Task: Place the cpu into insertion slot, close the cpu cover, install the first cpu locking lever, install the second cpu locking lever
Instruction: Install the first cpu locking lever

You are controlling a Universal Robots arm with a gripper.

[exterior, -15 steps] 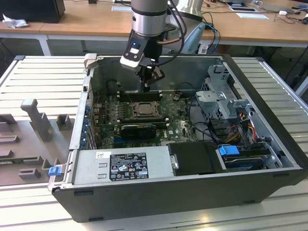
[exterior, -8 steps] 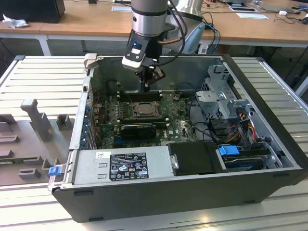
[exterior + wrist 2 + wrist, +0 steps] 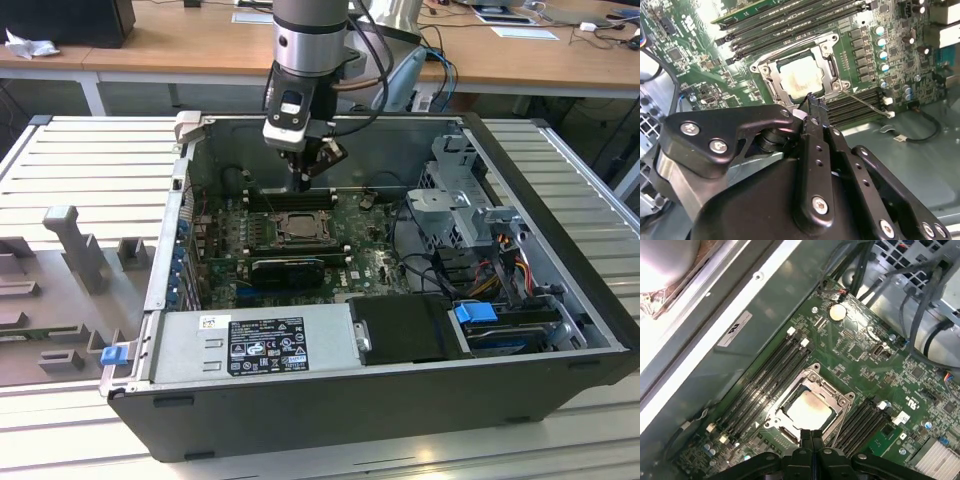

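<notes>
Gripper [image 3: 811, 436]: fingers closed together, pointing down above the cpu cover [image 3: 834, 391]; you see cpu [image 3: 807, 407] seated within, memory slots [image 3: 770, 375] flanking.

The exterior view looks down from high up and a bit far off at the whole open computer case [image 3: 330, 400]. The arm [image 3: 310, 50] is at the upper middle of the frame. Both wrist views ride on the arm and look down from close by. All three views share the insertion slot [image 3: 840, 401] on the green board [image 3: 920, 375].
</notes>
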